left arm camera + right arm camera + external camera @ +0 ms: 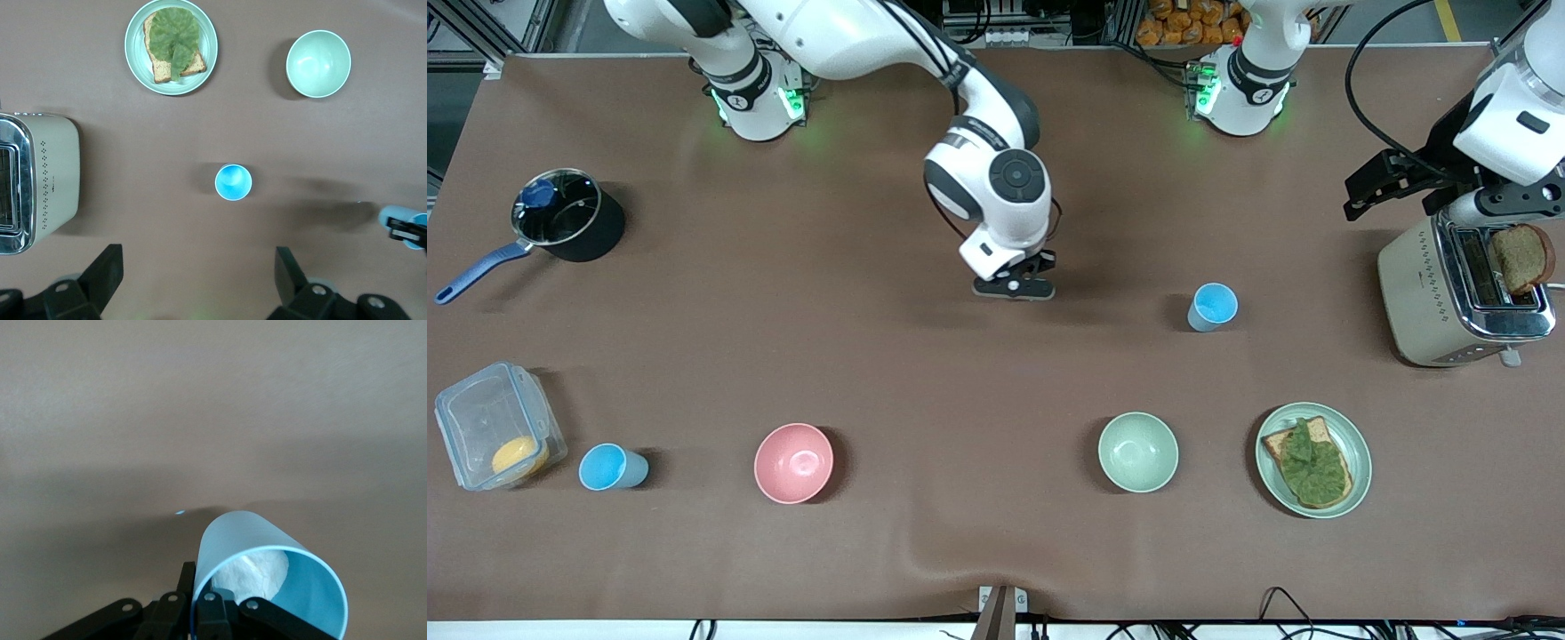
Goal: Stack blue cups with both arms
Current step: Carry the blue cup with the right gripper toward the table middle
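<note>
R gripper (1014, 286) sits low over the middle of the table (871, 356), fingers closed on the rim of a grey-blue cup (267, 550). It's a dull pale blue, smooth tapered plastic w/ no handle and a whitish inside bottom, mouth turned toward the wrist cam. From the front view the cup is hidden under the gripper, so can't tell if it touches the table. L gripper (1392, 182) hangs over the table's edge at the left arm's end, above the toaster (1449, 298), jaws spread wide w/ nothing between them; that arm waits. A 2nd cup, the sky-blue cup (1213, 307), stands upright and alone btw the R gripper and the toaster, brighter blue inside, directly in the left wrist cam's sight. Nearer the front camera than it are a pale green bowl (1137, 452) and a plate (1356, 444) w/ toast and greens. A pink bowl (793, 462) sits toward the right arm's end; next along is a 3rd blue cup (612, 468), just beside a clear container (480, 418). A dark pot (569, 213) w/ blue handle lies farther from the camera.
</note>
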Available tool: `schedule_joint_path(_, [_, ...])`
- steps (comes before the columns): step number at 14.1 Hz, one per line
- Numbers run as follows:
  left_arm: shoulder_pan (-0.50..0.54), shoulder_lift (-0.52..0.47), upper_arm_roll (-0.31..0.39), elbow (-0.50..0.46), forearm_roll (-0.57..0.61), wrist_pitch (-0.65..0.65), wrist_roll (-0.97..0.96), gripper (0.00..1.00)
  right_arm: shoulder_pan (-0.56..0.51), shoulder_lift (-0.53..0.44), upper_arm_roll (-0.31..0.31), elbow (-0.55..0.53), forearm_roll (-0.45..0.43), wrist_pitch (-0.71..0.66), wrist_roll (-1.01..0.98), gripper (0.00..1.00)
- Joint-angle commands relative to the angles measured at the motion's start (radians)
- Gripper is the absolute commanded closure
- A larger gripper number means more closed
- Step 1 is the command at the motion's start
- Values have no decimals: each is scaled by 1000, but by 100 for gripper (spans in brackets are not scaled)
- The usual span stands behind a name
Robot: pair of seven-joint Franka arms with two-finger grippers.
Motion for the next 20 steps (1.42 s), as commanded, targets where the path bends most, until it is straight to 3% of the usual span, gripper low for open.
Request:
schedule_joint_path(1, [3, 4, 0, 17, -25, -14, -10, 0, 10, 38, -10, 40, -56, 0, 33, 100])
schedule_joint_path(2, [3, 4, 0, 17, -25, -14, -10, 0, 12, 58, -10, 40, -57, 1, 37, 93])
schedule_joint_path(4, [3, 4, 0, 17, -25, -14, -8, 0, 10, 51, -10, 40, -77, -6, 37, 31])
schedule_joint_path(6, [3, 4, 0, 17, -25, -15, -8, 0, 9, 38, -10, 41, -86, -8, 37, 0])
schedule_joint_path(8, [0, 3, -1, 17, -25, -14, -8, 0, -7, -4, -10, 44, -83, -28, 28, 0])
schedule_joint_path(10, [-6, 1, -12, 28, -25, -15, -8, 0, -39, -95, -10, 40, -83, -159, 33, 0])
schedule_joint_path(13, [-12, 3, -13, 33, -23, -14, -8, 0, -167, -242, -7, -31, -77, -195, -47, 0])
schedule_joint_path(20, [-6, 27, -55, 31, 0, -11, 1, 0, -473, -445, 0, -69, -44, -330, -404, 0])
